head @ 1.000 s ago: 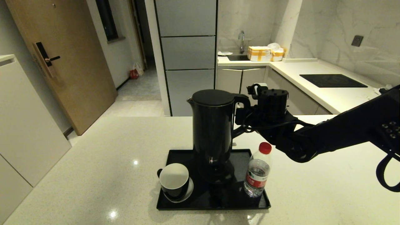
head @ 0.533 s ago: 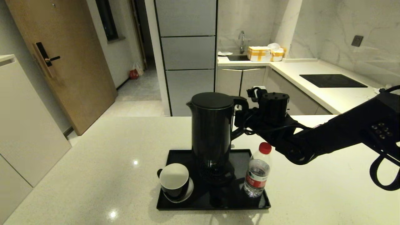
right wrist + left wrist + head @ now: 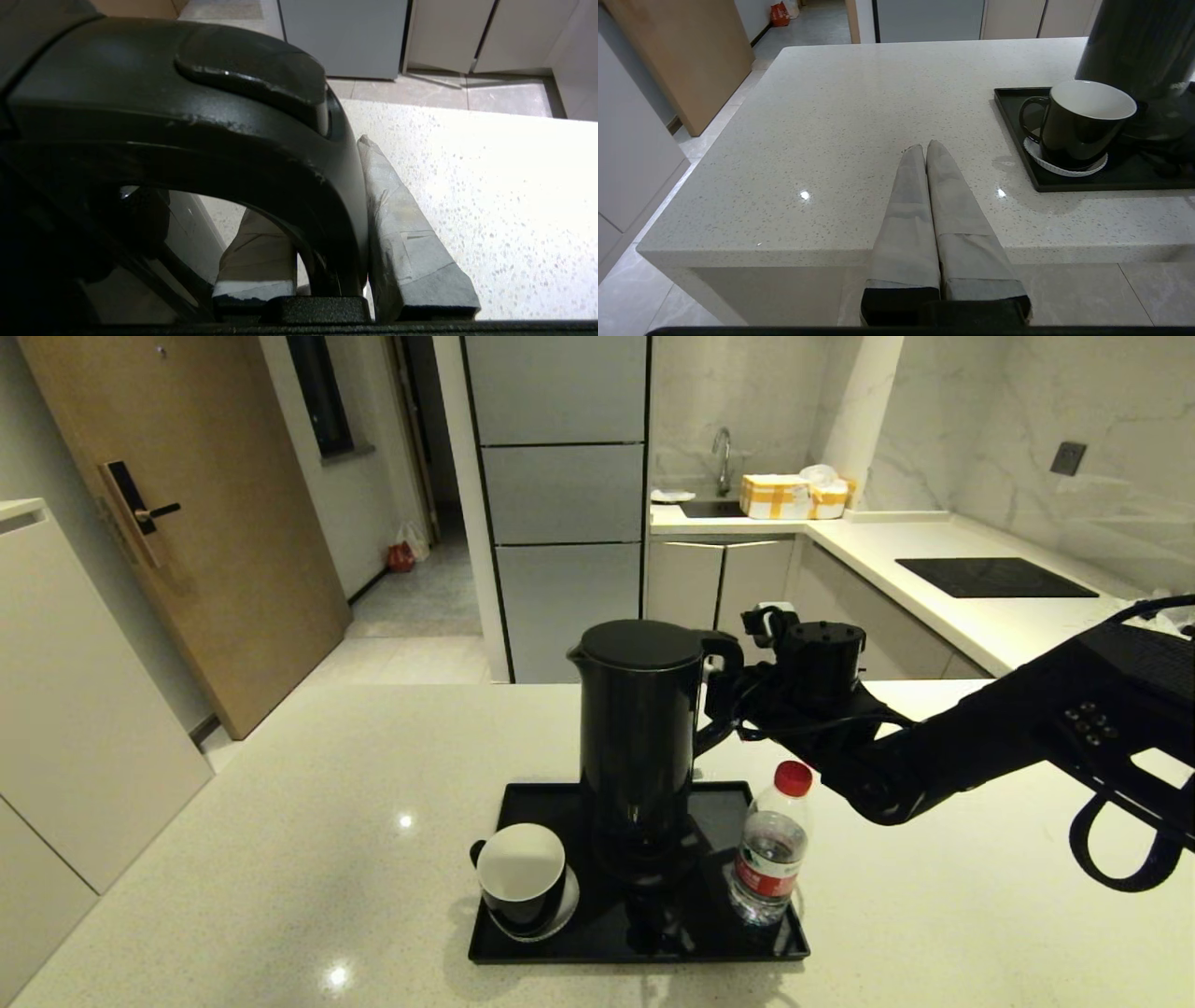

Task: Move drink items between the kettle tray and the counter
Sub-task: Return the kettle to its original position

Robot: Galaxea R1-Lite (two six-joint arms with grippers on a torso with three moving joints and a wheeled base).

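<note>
The tall black kettle (image 3: 638,737) stands upright over the round base at the back middle of the black tray (image 3: 653,938) on the cream counter (image 3: 280,821). My right gripper (image 3: 724,698) is shut on its loop handle (image 3: 261,140), one taped finger on each side. The black mug (image 3: 520,877) with a white inside sits at the tray's front left. At the tray's front right stands the red-capped water bottle (image 3: 770,849). My left gripper (image 3: 924,148) is shut and empty, high over the counter's near edge, left of the mug (image 3: 1078,126).
A white coaster (image 3: 1064,169) lies under the mug. A black hob panel (image 3: 994,577) is set in the far right worktop, and cardboard boxes (image 3: 775,495) sit by the sink. Bare counter spreads left and right of the tray.
The right gripper has lowered the kettle a little, straight down towards the tray's base disc. Mug, bottle and left gripper have stayed put.
</note>
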